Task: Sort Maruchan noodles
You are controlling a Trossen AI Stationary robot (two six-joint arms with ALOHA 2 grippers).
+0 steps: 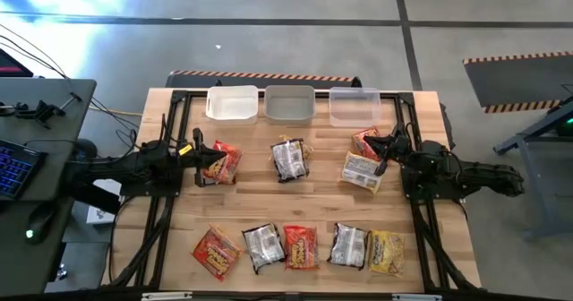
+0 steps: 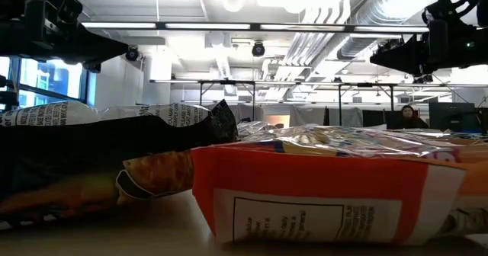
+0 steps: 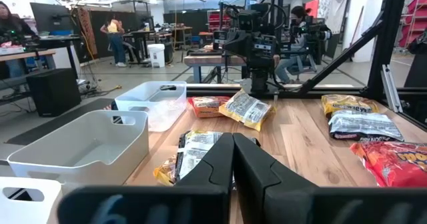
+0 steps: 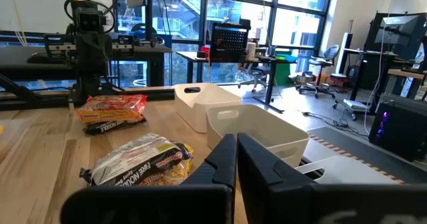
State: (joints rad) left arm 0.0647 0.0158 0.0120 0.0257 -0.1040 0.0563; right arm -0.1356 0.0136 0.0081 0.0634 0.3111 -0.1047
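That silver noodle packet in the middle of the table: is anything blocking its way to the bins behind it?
Nothing visible does. Bare wood lies between the silver packet and the middle bin. The other packets near it lie off to either side.

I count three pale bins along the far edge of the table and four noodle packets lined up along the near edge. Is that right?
Not quite. The three pale bins do sit along the far edge, but the near-edge row holds five noodle packets, not four: red, silver, red, silver, yellow, left to right. The high view shows it.
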